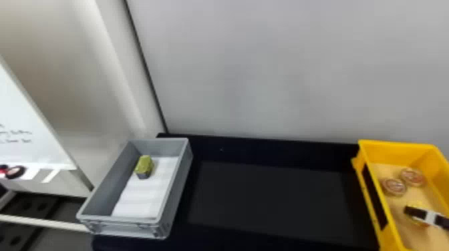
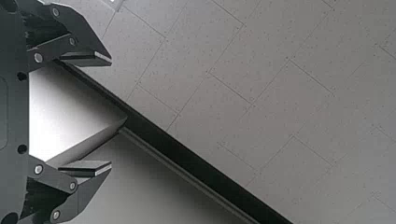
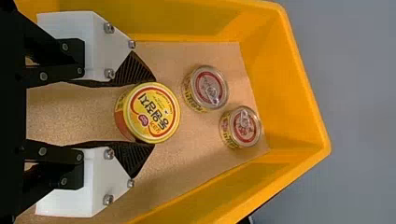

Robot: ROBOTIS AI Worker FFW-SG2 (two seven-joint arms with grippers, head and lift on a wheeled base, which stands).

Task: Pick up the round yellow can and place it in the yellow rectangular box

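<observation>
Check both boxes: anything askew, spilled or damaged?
Nothing stands out: no visible spill or damage. The round yellow can sits between the right gripper's fingers, inside the yellow box; two smaller cans stand lid-up beyond it.

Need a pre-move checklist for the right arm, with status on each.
1. Right gripper closed on can: ok, a finger against each side.
2. Can within the yellow box's walls: ok.
3. Can resting on the box floor: cannot tell.
4. Two small cans outside the grip: ok, both lie beyond the fingertips.
5. Can released: not ok, fingers hold it.
6. Left gripper empty: ok, open with nothing between its fingers.
</observation>
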